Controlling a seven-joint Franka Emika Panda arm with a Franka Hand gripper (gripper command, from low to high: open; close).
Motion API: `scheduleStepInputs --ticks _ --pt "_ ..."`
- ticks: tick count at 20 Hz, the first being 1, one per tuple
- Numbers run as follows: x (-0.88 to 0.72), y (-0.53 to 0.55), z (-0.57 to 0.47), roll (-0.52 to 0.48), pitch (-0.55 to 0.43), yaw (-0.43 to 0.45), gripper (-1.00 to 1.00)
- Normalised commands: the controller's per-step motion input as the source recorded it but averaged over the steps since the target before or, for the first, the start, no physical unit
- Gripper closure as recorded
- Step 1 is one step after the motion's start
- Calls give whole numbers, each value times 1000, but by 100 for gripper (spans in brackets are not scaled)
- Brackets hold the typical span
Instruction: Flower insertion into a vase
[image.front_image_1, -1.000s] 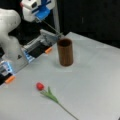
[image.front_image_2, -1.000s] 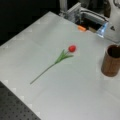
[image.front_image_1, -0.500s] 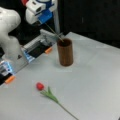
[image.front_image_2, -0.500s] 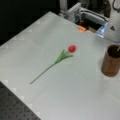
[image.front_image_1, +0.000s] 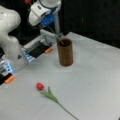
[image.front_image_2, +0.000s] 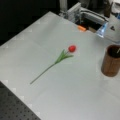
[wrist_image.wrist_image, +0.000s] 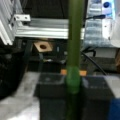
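The vase (image.front_image_1: 65, 53) is a dark-brown straight-sided cup standing upright on the table in both front views, near a front view's right edge (image.front_image_2: 111, 62). My gripper (image.front_image_1: 46, 23) hangs above and to the left of it, shut on a green flower stem (image.front_image_1: 56, 35). That stem slants down with its lower end inside the vase mouth. In the wrist view the stem (wrist_image.wrist_image: 74, 50) runs upright between the dark fingers (wrist_image.wrist_image: 50, 86). A second flower, a red tulip (image.front_image_1: 40, 86) with a long green stem, lies flat on the table (image.front_image_2: 72, 48), apart from the vase.
The white robot base (image.front_image_1: 11, 47) and a metal rail with orange tabs (image.front_image_1: 48, 50) line the table edge behind the vase. A dark perforated board (image.front_image_2: 15, 110) borders the table at a front view's bottom left.
The gripper with the held stem has shifted slightly right over the vase. The tulip on the table and the vase have not moved.
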Motion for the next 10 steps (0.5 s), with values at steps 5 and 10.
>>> scheduleStepInputs --ticks 5,10 --pt "360 63 113 -157 378 -13 100" --pt "406 -6 -5 -196 238 -24 100"
